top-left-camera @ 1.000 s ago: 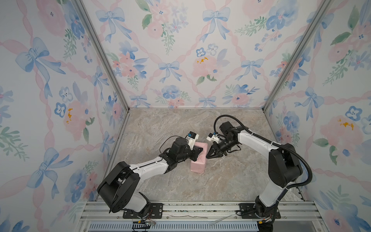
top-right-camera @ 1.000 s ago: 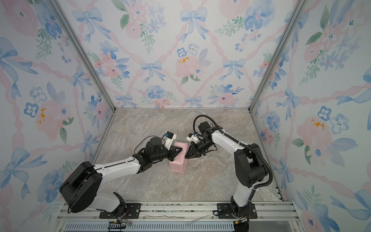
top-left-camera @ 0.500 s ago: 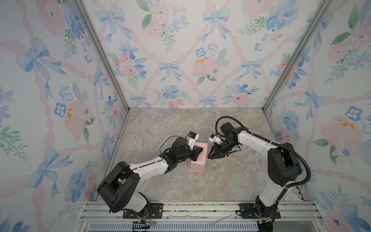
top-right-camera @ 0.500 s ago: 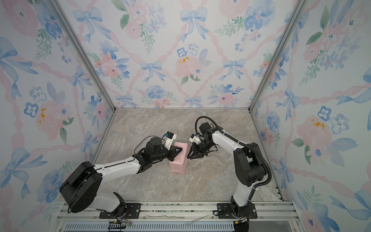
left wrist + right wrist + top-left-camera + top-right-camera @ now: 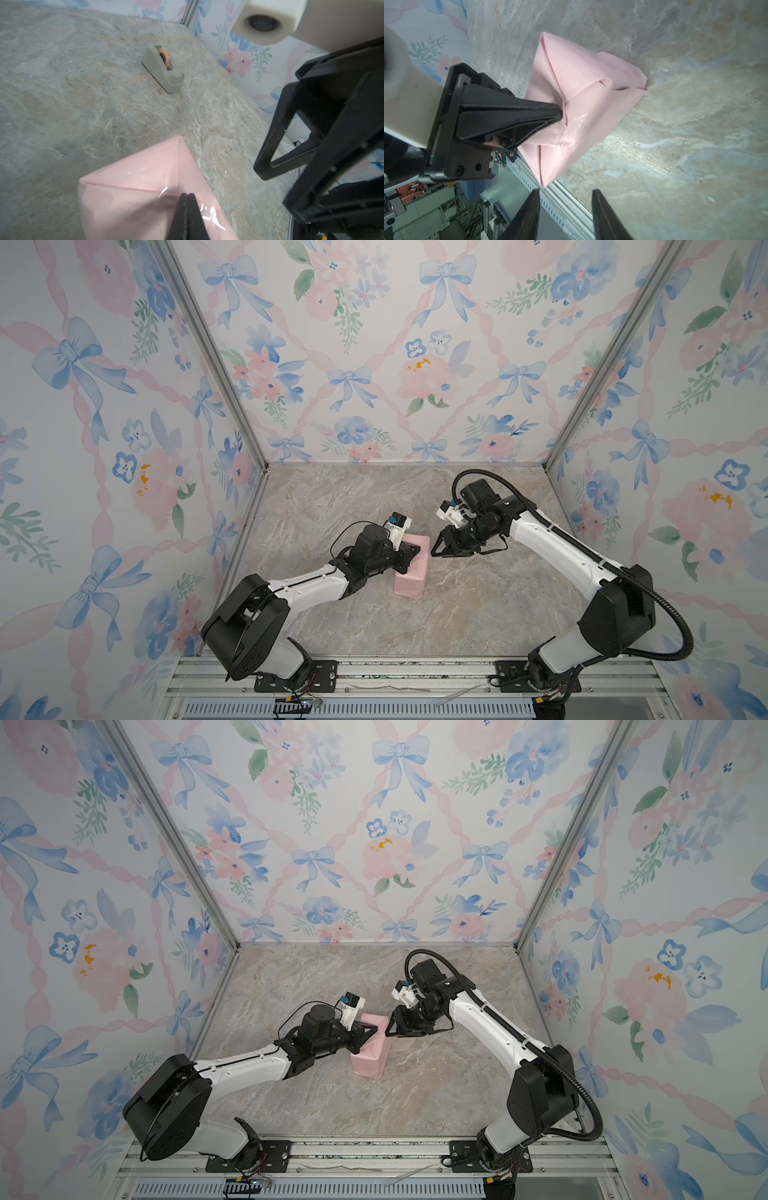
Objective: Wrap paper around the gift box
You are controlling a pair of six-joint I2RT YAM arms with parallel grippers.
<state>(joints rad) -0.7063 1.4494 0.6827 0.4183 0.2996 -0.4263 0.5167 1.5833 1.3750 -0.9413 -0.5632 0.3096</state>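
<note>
Now left fingers (image 5: 529, 112), shut, press paper (image 5: 591, 68) (pink side out).

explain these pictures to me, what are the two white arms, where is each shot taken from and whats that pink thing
They are two robot arms fixed to a rail, each ending in a two-fingered pincer. Two pictures look down from overhead, nearly the same view; the other two come from a camera on each arm's wrist. On the marble-look table lies a parcel of pink paper, with shiny clear tape on its folds; what is inside is hidden. The left pincer is shut, its tip pressing on the folded end. The right pincer is open close by the parcel, holding nothing. A grey tape dispenser stands further off.
</note>
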